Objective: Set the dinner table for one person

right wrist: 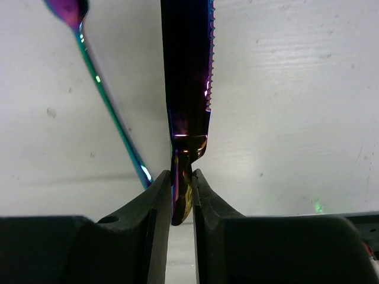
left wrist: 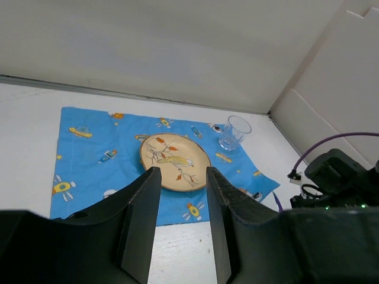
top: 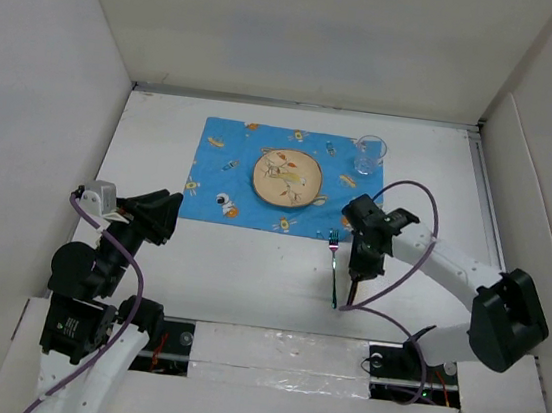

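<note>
The dinner table (top: 248, 274) is the white surface. A blue cartoon-print placemat (top: 222, 172) lies at its far middle with a tan bird-pattern plate (top: 287, 177) on it. A clear glass (top: 369, 156) stands on the mat's far right corner. An iridescent fork (top: 334, 269) lies on the table just off the right part of the mat's near edge. My right gripper (top: 360, 267) is right of the fork, shut (right wrist: 181, 177) on the handle of an iridescent serrated knife (right wrist: 186, 89). The fork (right wrist: 112, 112) lies left of the blade. My left gripper (top: 159, 214) is open and empty (left wrist: 182, 177) at the mat's near left corner.
Upright white panels (top: 49, 88) border the table on the left, back and right. The right arm's purple cable (top: 428, 200) loops above the table near the glass. In the left wrist view the plate (left wrist: 175, 161) and glass (left wrist: 235, 132) lie ahead of the fingers.
</note>
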`<state>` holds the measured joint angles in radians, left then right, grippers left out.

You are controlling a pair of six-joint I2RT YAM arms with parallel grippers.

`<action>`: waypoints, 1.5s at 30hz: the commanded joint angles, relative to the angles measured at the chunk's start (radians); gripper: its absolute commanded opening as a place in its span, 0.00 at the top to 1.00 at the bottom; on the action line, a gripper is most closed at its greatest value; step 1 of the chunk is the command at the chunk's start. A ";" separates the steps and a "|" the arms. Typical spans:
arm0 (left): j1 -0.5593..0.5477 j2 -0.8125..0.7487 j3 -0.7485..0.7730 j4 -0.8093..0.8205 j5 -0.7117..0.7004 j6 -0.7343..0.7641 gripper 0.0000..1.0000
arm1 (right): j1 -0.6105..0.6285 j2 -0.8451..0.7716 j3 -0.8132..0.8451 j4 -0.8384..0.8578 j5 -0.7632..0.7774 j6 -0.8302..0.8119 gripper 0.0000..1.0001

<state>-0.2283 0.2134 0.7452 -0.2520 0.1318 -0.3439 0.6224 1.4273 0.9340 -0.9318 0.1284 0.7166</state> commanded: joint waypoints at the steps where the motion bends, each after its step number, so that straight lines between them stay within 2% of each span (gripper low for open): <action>1: -0.005 -0.009 0.013 0.033 0.017 0.013 0.67 | 0.026 -0.073 0.019 -0.085 0.013 0.049 1.00; 8: -0.005 -0.006 0.013 0.033 0.020 0.013 0.67 | 0.076 -0.211 0.061 -0.196 0.063 0.104 1.00; 12: -0.005 -0.003 0.011 0.034 0.023 0.013 0.67 | 0.031 -0.186 0.132 -0.164 0.068 0.037 1.00; 19: -0.005 0.006 0.010 0.031 0.019 0.013 0.67 | -0.019 0.148 0.418 -0.072 0.063 -0.172 1.00; 20: -0.005 0.006 0.010 0.031 0.019 0.013 0.67 | -0.020 0.148 0.446 -0.071 0.063 -0.172 1.00; 27: -0.005 0.026 0.010 0.030 0.029 0.014 0.67 | -0.084 0.416 0.681 -0.029 -0.019 -0.289 1.00; 38: -0.005 0.060 0.006 0.030 0.035 0.014 0.67 | -0.174 0.680 0.968 -0.058 -0.059 -0.384 1.00; 45: -0.005 0.076 0.006 0.030 0.038 0.016 0.67 | -0.219 0.797 1.077 -0.087 -0.059 -0.417 1.00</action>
<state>-0.2283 0.2718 0.7452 -0.2543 0.1532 -0.3412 0.4183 2.2055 1.9457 -0.9932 0.0784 0.3351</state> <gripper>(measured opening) 0.333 0.223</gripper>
